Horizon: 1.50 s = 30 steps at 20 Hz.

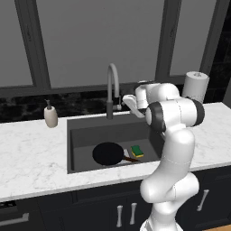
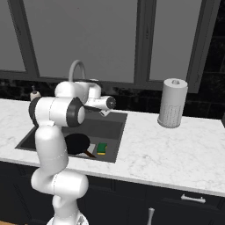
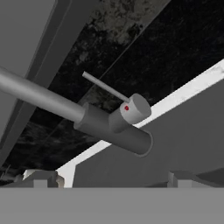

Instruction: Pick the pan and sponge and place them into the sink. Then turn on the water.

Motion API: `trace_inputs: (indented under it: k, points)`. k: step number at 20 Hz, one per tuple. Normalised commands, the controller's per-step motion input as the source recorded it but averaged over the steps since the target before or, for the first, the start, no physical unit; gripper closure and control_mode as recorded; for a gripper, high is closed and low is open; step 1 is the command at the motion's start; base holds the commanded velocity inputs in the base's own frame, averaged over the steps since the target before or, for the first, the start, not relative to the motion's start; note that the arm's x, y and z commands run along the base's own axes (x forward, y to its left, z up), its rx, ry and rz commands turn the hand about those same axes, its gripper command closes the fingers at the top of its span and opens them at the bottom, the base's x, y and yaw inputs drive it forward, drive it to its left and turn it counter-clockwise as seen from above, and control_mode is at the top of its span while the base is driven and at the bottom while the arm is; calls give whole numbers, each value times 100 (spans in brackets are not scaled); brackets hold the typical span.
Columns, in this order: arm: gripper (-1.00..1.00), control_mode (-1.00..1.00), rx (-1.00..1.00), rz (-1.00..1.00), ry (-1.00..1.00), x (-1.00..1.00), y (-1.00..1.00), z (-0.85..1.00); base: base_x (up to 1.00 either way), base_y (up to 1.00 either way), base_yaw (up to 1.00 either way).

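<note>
The black pan [image 1: 108, 153] [image 2: 77, 143] lies flat on the bottom of the dark grey sink [image 1: 90, 131] [image 2: 107, 121], its brownish handle pointing toward the green-and-yellow sponge [image 1: 137, 151] [image 2: 102, 148] beside it in the basin. My gripper [image 1: 128, 103] [image 2: 105, 105] [image 3: 111, 178] hovers above the sink's back edge, just right of the arched grey faucet [image 1: 112, 81] [image 2: 77, 68]. It is open, with nothing between its fingertips. In the hand view the faucet's handle knob [image 3: 133, 109] with a red dot and thin lever [image 3: 105, 86] sits straight ahead, apart from the fingers. No blue water stream is in view.
A beige soap dispenser [image 1: 50, 116] [image 2: 34, 93] stands on the white marble counter [image 1: 31, 158] left of the sink. A paper towel roll [image 1: 195, 85] [image 2: 172, 103] stands at the back right. Dark backsplash and windows rise behind the faucet.
</note>
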Motion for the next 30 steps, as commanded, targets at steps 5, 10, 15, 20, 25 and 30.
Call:
trace_inputs:
  k: [5, 10, 15, 20, 25, 30]
  points:
    - [-100, -100, 0, 0, 0, 26, 8, -14, 0, 0, 0]
    - [-100, -100, 0, 0, 0, 27, 4, -11, 0, 0, 0]
    - [-100, -100, 0, 0, 0, 29, 2, -9, 0, 0, 0]
    - [-100, -100, 0, 0, 0, 23, 7, -10, 0, 0, 0]
    - [-100, -100, 0, 0, 0, 22, 8, -10, 0, 0, 0]
    - [-100, -100, 0, 0, 0, 26, 3, -8, 0, 0, 0]
